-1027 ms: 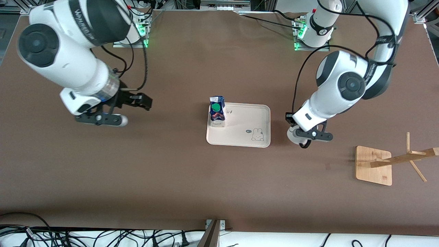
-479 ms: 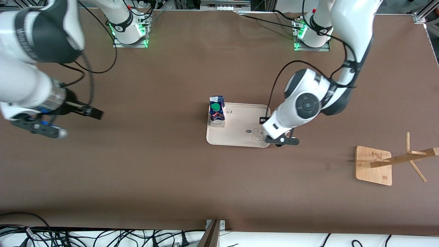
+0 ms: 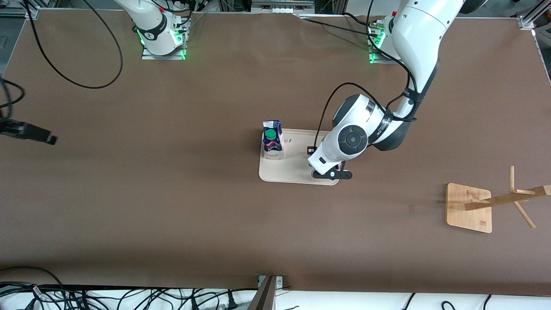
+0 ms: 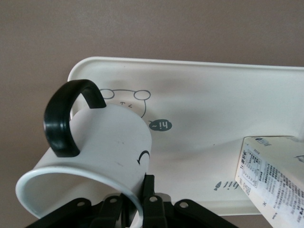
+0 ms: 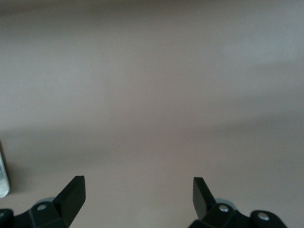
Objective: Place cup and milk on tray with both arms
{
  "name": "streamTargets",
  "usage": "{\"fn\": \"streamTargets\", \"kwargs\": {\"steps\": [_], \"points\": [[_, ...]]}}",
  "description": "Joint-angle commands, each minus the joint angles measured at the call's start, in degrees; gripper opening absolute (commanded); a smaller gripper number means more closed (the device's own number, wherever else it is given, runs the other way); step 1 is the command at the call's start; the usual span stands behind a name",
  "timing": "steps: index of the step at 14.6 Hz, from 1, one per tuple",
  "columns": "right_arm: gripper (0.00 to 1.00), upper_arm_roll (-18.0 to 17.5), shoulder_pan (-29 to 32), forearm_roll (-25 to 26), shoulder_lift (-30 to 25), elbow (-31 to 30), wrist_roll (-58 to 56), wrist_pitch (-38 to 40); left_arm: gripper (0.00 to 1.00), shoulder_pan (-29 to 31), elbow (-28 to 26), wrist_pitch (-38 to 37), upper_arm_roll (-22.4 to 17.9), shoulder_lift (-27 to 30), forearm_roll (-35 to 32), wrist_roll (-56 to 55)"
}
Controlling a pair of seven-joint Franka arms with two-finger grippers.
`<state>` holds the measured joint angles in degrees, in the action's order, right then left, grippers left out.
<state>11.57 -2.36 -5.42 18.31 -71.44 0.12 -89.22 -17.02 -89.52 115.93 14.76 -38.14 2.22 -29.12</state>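
Observation:
The cream tray [image 3: 295, 165] lies mid-table. The milk [image 3: 272, 140] stands upright on the tray's end toward the right arm; its white printed side shows in the left wrist view [image 4: 270, 178]. My left gripper [image 3: 331, 174] is over the tray's corner with the bunny drawing, shut on the rim of the white cup [image 4: 102, 145], one finger inside and one outside. The cup's black handle [image 4: 66, 118] sticks out over the tray [image 4: 204, 95]. The arm hides the cup in the front view. My right gripper [image 5: 137, 183] is open and empty over bare table.
A wooden rack base [image 3: 469, 208] with its tipped pole [image 3: 508, 199] sits toward the left arm's end, nearer the front camera than the tray. Only a black part of the right arm's hand [image 3: 30, 131] shows at the front view's edge. Cables lie along the table's front edge.
My left gripper has carried the cup from beside the tray to over its bunny corner. The right arm has pulled away toward its end of the table, almost out of the front view.

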Motion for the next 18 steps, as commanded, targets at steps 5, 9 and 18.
{"fn": "streamTargets", "kwargs": {"steps": [5, 9, 18], "points": [[1.00, -2.3, 1.3, 1.5, -7.5, -10.5, -2.2, -3.9, 0.00, -1.3, 4.7, -7.1, -0.3, -2.5, 4.7, -0.5], [1.00, -6.5, 1.2, 1.6, -7.3, -11.0, -1.7, -4.9, 0.00, -1.7, 5.2, -7.1, -0.3, -4.0, 4.6, -0.4], [1.00, -10.5, -0.6, 7.5, -6.8, -9.5, 2.1, -3.3, 0.49, -2.7, 5.3, -7.1, -0.3, -5.8, 4.9, -1.6]]}}
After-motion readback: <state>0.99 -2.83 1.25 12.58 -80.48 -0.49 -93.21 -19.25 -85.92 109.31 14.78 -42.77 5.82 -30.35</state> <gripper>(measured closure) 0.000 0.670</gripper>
